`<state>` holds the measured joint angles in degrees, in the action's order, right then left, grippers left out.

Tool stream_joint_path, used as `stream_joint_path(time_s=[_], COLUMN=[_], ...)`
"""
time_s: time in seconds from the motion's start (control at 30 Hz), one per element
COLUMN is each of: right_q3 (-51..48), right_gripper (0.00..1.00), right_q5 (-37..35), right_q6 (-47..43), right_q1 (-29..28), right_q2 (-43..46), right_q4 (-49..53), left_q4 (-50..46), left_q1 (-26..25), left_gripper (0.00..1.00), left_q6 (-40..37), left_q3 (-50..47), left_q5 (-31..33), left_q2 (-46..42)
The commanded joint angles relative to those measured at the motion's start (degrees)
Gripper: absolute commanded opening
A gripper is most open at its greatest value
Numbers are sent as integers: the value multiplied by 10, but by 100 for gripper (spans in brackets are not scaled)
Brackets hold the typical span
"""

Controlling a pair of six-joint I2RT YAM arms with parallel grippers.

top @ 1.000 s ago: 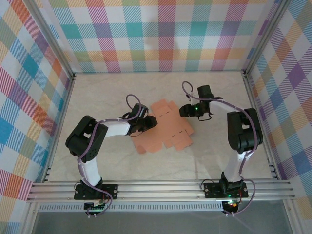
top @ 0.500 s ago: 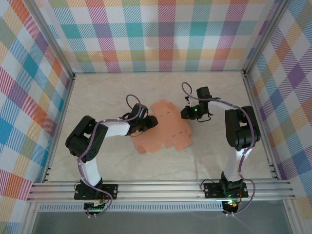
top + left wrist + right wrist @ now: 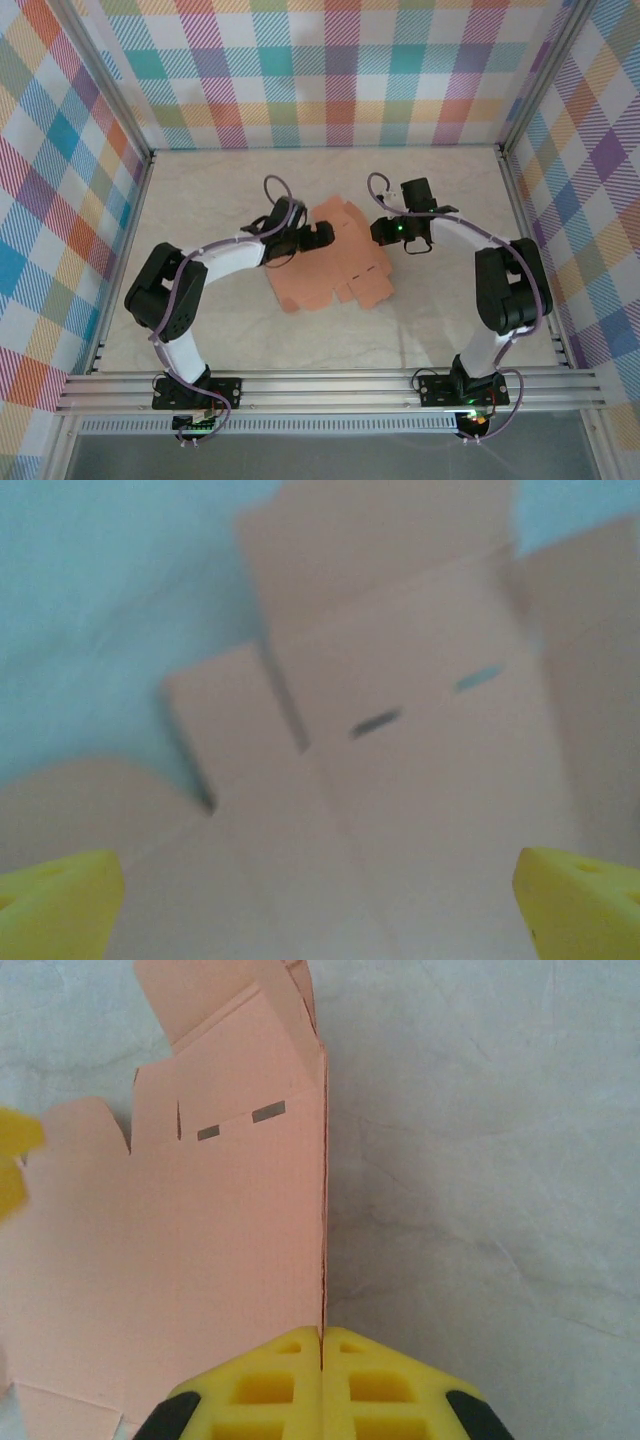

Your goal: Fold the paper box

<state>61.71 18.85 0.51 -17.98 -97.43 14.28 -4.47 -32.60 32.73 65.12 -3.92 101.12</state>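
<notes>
1. Nearest in the top view, the metal rail [image 3: 330,385] carries both arm bases, and the two arms reach away from it over the pale table [image 3: 200,190]
2. The paper box [image 3: 335,270] lies mid-table between the arms as a flat salmon-orange sheet with tabs along its near edge. From above its cuts are too small to read
3. The left gripper [image 3: 322,237] sits over the sheet's left upper part. The top view does not show how its jaws stand. The left wrist view does: the left gripper [image 3: 320,905] has its yellow fingertips [image 3: 60,900] spread to opposite corners, with nothing between them but blurred card [image 3: 420,780] below, bearing two short slots [image 3: 375,723]
4. The right gripper [image 3: 381,231] is at the sheet's right upper edge. In the right wrist view the right gripper [image 3: 321,1345] has its yellow pads [image 3: 265,1380] pressed together, and the card's [image 3: 200,1260] right edge runs straight into the seam between them, so they pinch that edge. A shadow on the table [image 3: 480,1160] beside the edge suggests it is raised slightly
5. That view also shows, sharply, two dark slots [image 3: 268,1112] and upright flaps at the far end, plus a yellow fingertip [image 3: 15,1140] at the left border
6. Farthest back stand the plaid walls [image 3: 340,70]
</notes>
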Motion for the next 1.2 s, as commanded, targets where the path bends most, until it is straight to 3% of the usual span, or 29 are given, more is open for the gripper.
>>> stream_joint_path(time_s=[0.0, 0.17, 0.3, 0.5, 0.97, 1.07, 1.17], right_q3=[-21, -33, -46, -47, -34, -32, -29], right_gripper=[0, 0, 0, 0, 0, 0, 0], right_q5=[-43, -82, -107, -107, -142, -150, -161], right_q6=[-40, -57, -57, -79, -87, -89, -90], right_q1=[-19, -55, -72, -75, -79, -80, -79], right_q2=[26, 35, 40, 52, 40, 36, 32], right_q4=[-37, -55, -78, -86, -76, -72, -67], left_q4=[-70, -163, -255, -362, -363, -370, -369], left_q1=[2, 2, 2, 1, -17, -19, -21], left_gripper=[100, 100, 89, 82, 52, 51, 56], left_q6=[-38, -19, -24, -15, -16, -24, -36], left_q3=[112, 255, 379, 515, 513, 512, 491], left_q5=[10, -6, -10, -36, -148, -162, -141], left_q2=[31, 95, 161, 250, 263, 267, 249])
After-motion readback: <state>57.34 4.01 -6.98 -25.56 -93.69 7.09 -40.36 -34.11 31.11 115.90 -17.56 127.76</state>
